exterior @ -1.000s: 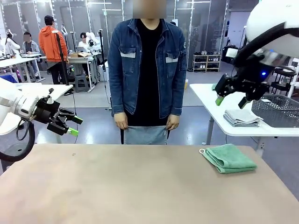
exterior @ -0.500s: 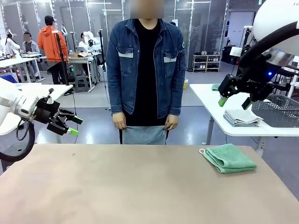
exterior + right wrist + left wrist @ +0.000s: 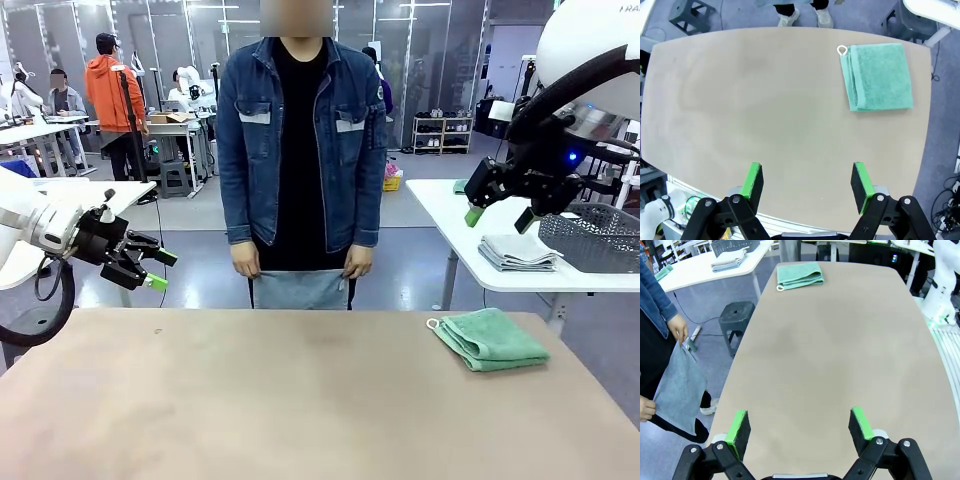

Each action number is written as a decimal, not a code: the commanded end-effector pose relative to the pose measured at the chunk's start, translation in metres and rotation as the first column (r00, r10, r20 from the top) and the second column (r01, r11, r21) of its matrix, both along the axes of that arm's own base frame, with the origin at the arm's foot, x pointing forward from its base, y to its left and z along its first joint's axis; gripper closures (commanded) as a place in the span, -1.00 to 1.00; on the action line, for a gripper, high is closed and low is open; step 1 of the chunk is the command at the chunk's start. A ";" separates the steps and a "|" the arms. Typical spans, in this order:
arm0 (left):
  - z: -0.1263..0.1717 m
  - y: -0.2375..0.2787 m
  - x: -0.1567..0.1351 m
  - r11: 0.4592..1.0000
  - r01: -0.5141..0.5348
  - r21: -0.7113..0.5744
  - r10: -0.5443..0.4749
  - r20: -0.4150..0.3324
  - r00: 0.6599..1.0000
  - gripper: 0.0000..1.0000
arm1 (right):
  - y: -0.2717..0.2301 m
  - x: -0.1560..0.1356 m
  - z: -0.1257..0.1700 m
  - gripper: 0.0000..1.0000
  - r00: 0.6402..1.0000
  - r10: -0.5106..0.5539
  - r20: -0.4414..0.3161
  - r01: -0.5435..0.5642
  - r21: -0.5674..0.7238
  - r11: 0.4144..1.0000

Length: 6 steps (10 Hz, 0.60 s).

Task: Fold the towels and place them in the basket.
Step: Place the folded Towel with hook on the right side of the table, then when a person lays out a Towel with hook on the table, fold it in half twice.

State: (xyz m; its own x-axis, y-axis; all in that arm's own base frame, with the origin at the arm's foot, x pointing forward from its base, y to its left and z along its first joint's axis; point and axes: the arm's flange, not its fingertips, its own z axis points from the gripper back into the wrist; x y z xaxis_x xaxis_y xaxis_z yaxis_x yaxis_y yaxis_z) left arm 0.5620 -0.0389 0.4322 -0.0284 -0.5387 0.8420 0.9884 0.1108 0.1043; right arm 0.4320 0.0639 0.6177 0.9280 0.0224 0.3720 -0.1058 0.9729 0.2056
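A mint green towel [image 3: 490, 338] lies folded on the tan table [image 3: 250, 400] at its right side, with its white loop toward the middle. It also lies far ahead in the left wrist view [image 3: 800, 275] and at the upper right in the right wrist view [image 3: 880, 76]. A person at the far edge holds a pale grey-blue towel [image 3: 298, 290] [image 3: 680, 387] hanging from both hands. My left gripper [image 3: 161, 270] [image 3: 799, 423] hovers open off the table's left end. High above the right side, my right gripper [image 3: 497, 215] [image 3: 807, 181] is open and holds nothing. The dark basket [image 3: 592, 235] stands on a white side table.
The white side table [image 3: 450, 205] at the back right also carries a stack of folded grey towels [image 3: 515, 252] next to the basket. A dark stool [image 3: 737, 315] stands on the floor beside the tan table. Other people work at tables far back left.
The person has shifted a little to the left, still holding the grey-blue towel. My right gripper has barely moved. The left arm has stayed still.
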 end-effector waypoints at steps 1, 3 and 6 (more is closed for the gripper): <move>0.001 -0.001 -0.002 1.000 0.006 -0.002 -0.006 0.002 1.000 -1.00 | 0.001 0.001 0.002 -0.75 1.000 0.000 0.006 0.000 0.004 1.000; 0.001 -0.001 -0.002 1.000 0.006 -0.002 -0.006 0.002 1.000 -1.00 | 0.001 0.001 0.002 -0.75 1.000 0.000 0.006 0.000 0.004 1.000; 0.001 -0.001 -0.002 1.000 0.006 -0.002 -0.006 0.002 1.000 -1.00 | 0.001 0.001 0.002 -0.75 1.000 0.000 0.006 0.000 0.004 1.000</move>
State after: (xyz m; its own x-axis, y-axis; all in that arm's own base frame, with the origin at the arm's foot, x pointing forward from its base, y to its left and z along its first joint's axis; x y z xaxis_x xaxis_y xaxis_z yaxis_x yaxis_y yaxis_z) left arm 0.5620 -0.0389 0.4322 -0.0284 -0.5387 0.8420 0.9884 0.1108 0.1042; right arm 0.4320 0.0639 0.6177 0.9280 0.0223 0.3720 -0.1059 0.9729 0.2056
